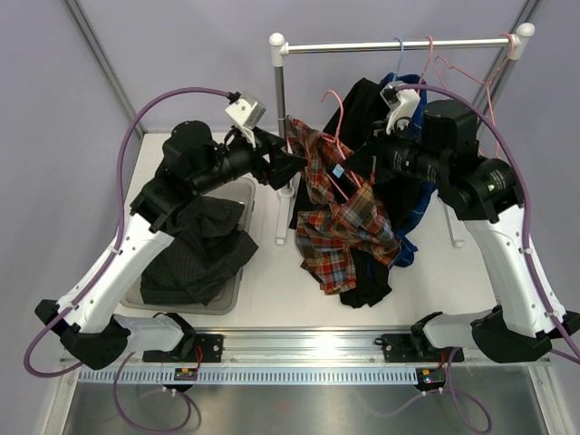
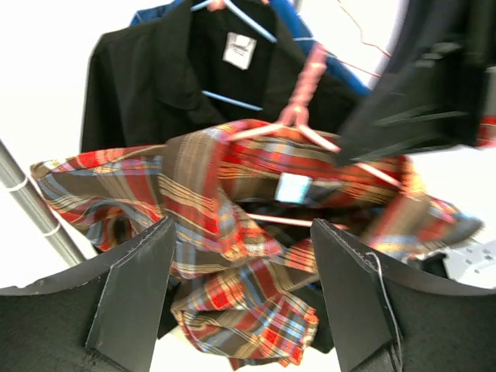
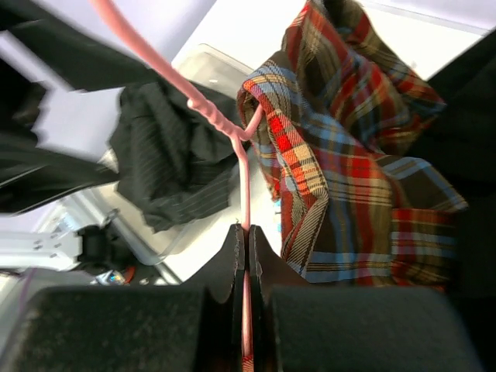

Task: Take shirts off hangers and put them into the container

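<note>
Nearest the right wrist lens, the right gripper [image 3: 246,232] is clamped tight on the pink wire hanger [image 3: 242,167]. The thin stem runs up out of the closed fingers to the twisted neck. Off that hanger droops the plaid shirt [image 3: 353,147], in loose folds between the two arms and in front of the rail stand [image 1: 399,43]. The left gripper [image 2: 242,232] has its jaws spread wide, facing a bunched fold of plaid. Whether either pad touches cloth I cannot tell.

The shirt looks light, soft and limp, so it should sag wherever it is unsupported and slide readily along the slick wire. The hanger is likely stiff but springy, and could twist in so narrow a pinch. A thick bunch near the collar or shoulder seems the better hold, rather than a single loose layer at the hem.

The top view shows the pinstriped shirt [image 1: 195,254] heaped in and over the grey container [image 1: 249,195] at the left, and the blue shirt [image 1: 408,245] behind the right arm. The left wrist view shows the plaid's pale label [image 2: 293,187], with the black shirt [image 2: 147,85] hung behind it. The pinch on the wire shows most clearly from the right wrist.
</note>
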Tool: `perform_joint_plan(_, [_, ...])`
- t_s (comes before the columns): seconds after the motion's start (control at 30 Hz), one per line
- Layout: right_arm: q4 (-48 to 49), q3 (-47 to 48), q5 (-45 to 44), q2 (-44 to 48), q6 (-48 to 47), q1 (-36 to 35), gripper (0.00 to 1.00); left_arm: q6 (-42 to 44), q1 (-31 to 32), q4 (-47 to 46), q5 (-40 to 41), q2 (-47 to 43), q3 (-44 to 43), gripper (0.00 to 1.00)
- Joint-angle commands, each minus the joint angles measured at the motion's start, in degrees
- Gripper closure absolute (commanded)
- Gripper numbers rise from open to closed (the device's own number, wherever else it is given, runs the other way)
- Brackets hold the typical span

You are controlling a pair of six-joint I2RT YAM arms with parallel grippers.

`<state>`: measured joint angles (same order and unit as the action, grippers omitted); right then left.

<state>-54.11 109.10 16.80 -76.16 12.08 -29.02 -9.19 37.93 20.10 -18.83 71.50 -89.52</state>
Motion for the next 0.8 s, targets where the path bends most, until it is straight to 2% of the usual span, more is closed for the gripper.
perform_joint_plan(0.0, [3.4,0.0,5.7,3.0,3.0,-1.5,1.0,1.7,2.3,-3.0,6.9,1.2,-0.5,0.27])
perform_joint_plan(0.3, [3.6,-2.0,5.8,4.0,2.7,-2.6,1.0,2.1,7.5,-3.0,8.5,5.1,-5.8,0.27])
perform_joint_plan(0.77, [7.2,-9.3,6.8,5.7,3.0,-4.5,1.0,1.6,8.3,-2.6,9.0,7.6,-7.7,0.26])
